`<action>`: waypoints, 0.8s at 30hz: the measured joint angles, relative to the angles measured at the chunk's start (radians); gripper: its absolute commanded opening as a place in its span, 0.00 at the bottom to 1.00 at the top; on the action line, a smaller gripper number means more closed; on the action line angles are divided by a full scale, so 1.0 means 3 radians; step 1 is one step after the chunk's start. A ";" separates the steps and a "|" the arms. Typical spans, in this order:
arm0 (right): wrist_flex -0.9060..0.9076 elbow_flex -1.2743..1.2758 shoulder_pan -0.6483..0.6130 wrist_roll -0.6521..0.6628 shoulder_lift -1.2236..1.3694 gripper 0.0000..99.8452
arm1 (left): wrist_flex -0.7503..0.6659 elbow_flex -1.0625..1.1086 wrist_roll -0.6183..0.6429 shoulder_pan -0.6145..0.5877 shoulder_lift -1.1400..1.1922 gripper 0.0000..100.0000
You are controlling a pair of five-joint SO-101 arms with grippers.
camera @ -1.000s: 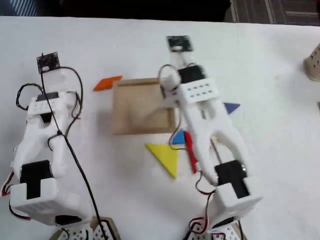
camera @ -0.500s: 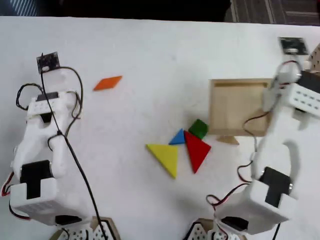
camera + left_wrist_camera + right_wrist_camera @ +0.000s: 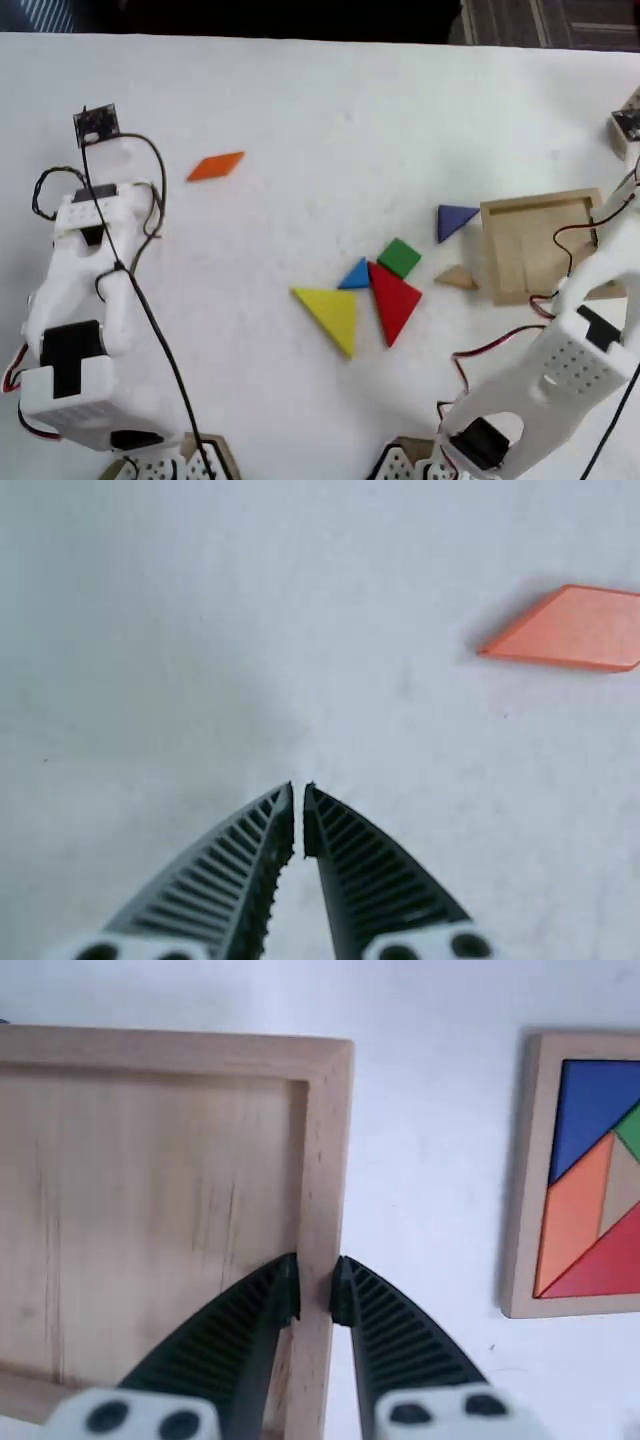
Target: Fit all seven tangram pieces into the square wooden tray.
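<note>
Here, one pale square wooden tray (image 3: 540, 250) has its rim pinched by the right gripper (image 3: 315, 1290). All seven coloured pieces (image 3: 392, 295) lie outside the tray, the orange parallelogram (image 3: 215, 166) farthest. The left gripper (image 3: 298, 815), clenched on nothing, is well apart from the tray.

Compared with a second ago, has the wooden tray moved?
Yes. The wooden tray has slid right, away from the orange piece that it lay beside, with the right gripper clamped on its rim.

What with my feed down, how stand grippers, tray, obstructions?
Right gripper shut on tray rim. Left gripper shut, empty, by orange piece. Tan triangle, dark blue triangle beside tray.
</note>
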 measured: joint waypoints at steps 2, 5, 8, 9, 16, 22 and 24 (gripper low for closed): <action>0.0000 -0.0174 0.0031 0.0010 0.0225 0.02 | 0.0000 0.0000 0.0000 0.0000 0.0000 0.05; 0.0000 -0.0404 0.0051 0.0010 0.0527 0.02 | 0.0000 0.0000 0.0000 0.0000 0.0000 0.05; 0.0000 -0.0573 0.0051 0.0010 0.0731 0.02 | 0.0000 0.0000 0.0000 0.0000 0.0000 0.05; 0.0000 -0.0609 0.0051 0.0010 0.0777 0.02 | 0.0000 0.0000 0.0000 0.0000 0.0000 0.05; 0.0041 -0.0634 -0.0113 0.0005 0.0936 0.02 | 0.0000 0.0000 0.0000 0.0000 0.0000 0.05; 0.0312 -0.0634 -0.0368 -0.0097 0.0941 0.02 | 0.0000 0.0000 0.0000 0.0000 0.0000 0.05; 0.0404 -0.0634 -0.0435 -0.0107 0.0941 0.02 | 0.0000 0.0000 0.0000 0.0000 0.0000 0.05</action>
